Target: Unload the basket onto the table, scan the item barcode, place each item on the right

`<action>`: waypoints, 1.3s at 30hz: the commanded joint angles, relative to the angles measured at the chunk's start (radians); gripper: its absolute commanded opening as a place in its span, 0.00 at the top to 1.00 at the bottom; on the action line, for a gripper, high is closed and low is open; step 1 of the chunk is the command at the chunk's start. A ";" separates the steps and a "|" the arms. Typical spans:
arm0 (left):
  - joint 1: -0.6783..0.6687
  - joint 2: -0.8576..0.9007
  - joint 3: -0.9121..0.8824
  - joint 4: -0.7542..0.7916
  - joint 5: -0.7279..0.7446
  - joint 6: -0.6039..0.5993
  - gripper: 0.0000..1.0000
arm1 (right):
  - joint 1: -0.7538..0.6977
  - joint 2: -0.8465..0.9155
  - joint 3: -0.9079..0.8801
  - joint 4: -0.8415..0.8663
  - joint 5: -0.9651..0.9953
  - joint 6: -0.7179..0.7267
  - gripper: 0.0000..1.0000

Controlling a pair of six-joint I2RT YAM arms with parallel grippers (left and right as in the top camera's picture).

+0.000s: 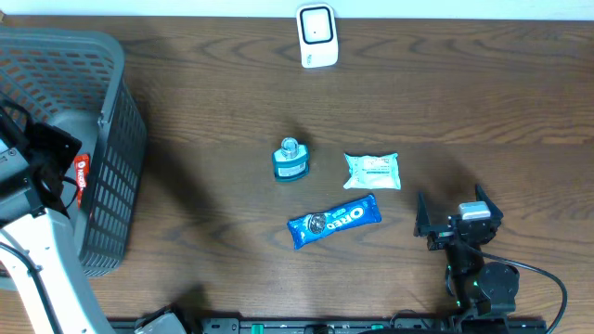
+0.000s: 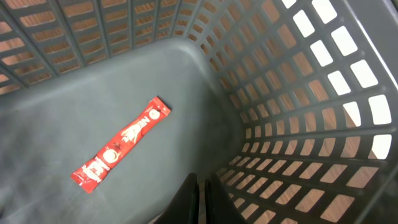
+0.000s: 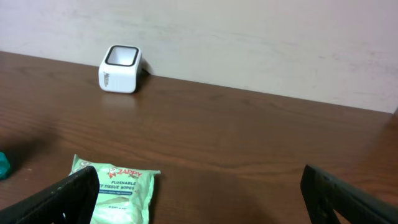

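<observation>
Table (image 3: 249,124): wipes pack (image 3: 115,186) ahead-left of right claw (image 3: 202,202).

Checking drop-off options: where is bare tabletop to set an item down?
Free room between the basket and the blue bottle, and right of the scanner beyond the wipes pack. Crowded at centre around the Oreo pack.

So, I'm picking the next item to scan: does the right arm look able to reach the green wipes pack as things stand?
Probably yes. The right gripper is open, and the wipes pack lies flat on the table just ahead of it, with nothing between them.
</observation>
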 commanded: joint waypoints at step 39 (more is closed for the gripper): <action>0.003 -0.298 0.008 0.060 0.417 -0.013 0.93 | 0.008 -0.005 -0.002 -0.004 0.006 -0.014 0.01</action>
